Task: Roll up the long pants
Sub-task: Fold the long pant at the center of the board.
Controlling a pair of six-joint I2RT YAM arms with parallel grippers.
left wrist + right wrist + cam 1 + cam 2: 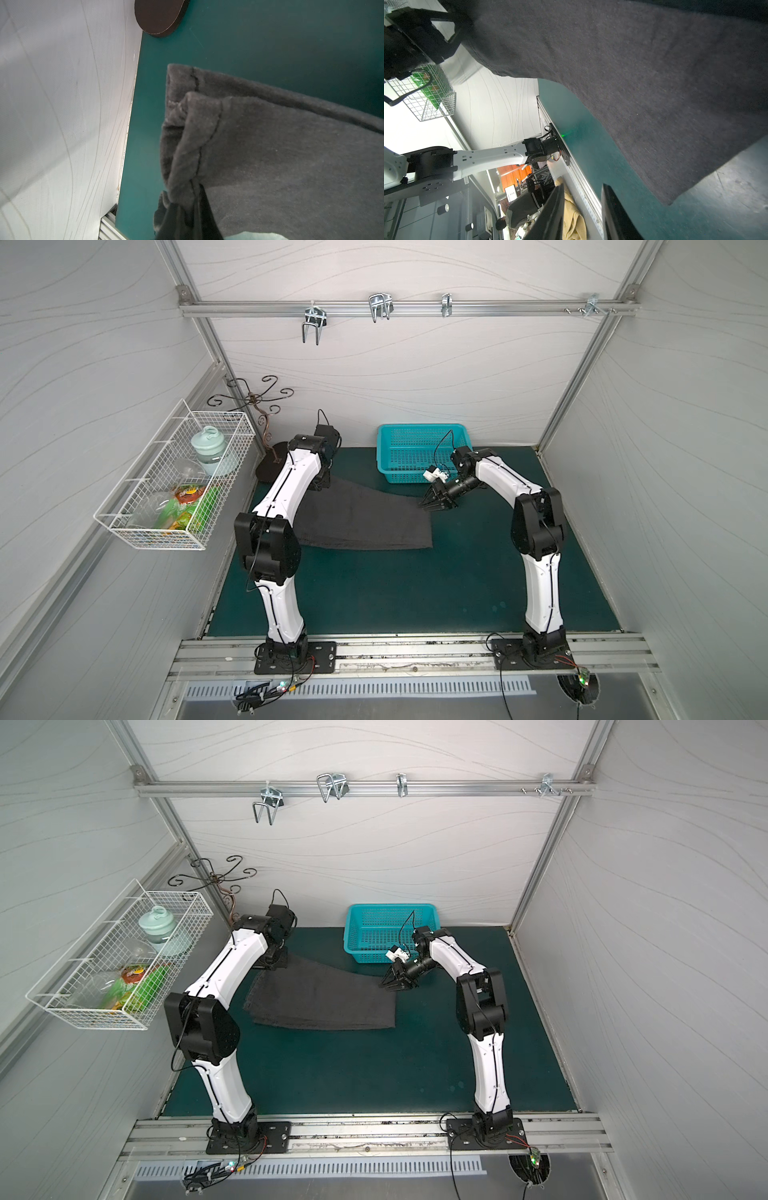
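As left hand [274, 963] grips long pants [365, 518], right hand [436, 504] gapes; basket [166, 539]: jar [208, 448], likely snacks [189, 506].

On the mat [415, 593], long pants [365, 518]; behind them, a basket [399, 473]; left, a wall rack [166, 541].

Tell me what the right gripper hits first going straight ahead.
Probably the green mat, just beside the long pants; depth is unclear, so the right gripper might clip cloth instead.

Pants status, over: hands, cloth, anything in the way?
Left hand shut on pants hem. Right hand open at opposite end. Nothing rolled yet. Teal basket close behind.
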